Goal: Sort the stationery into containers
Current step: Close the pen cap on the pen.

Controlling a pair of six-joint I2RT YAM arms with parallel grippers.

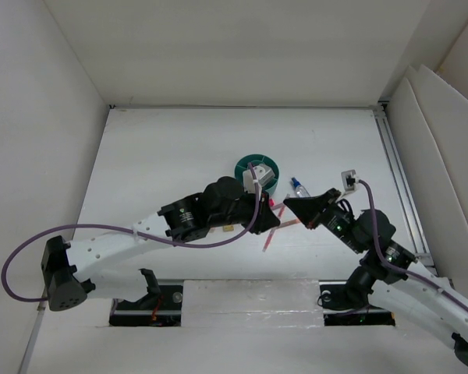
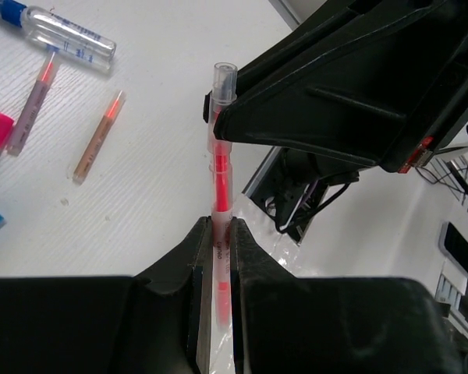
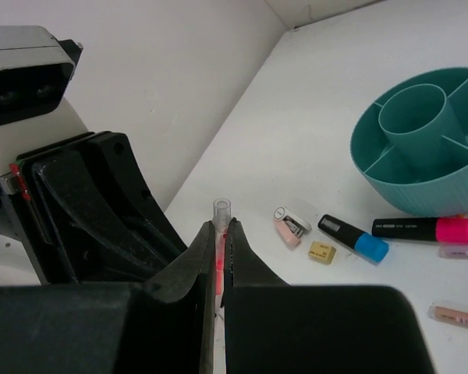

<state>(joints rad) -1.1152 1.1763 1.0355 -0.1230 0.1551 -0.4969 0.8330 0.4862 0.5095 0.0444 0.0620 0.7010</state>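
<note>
Your left fingers (image 2: 193, 257) and right fingers (image 3: 189, 265) both pinch one pink pen (image 2: 221, 179), seemingly a handover. Next, loosen one side and carry it to the organizer (image 1: 259, 167) at 11 o'clock.

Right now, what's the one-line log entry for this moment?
left claw: shut on pen | right claw: shut on same pen | markers, eraser: on table by organizer

no legible text; print on clear bottle (image 2: 70, 35), black marker (image 3: 425, 229) too small.

Teal organizer (image 3: 421, 195); black marker (image 3: 352, 237), blue end; clear pen (image 2: 221, 179), red core.
</note>
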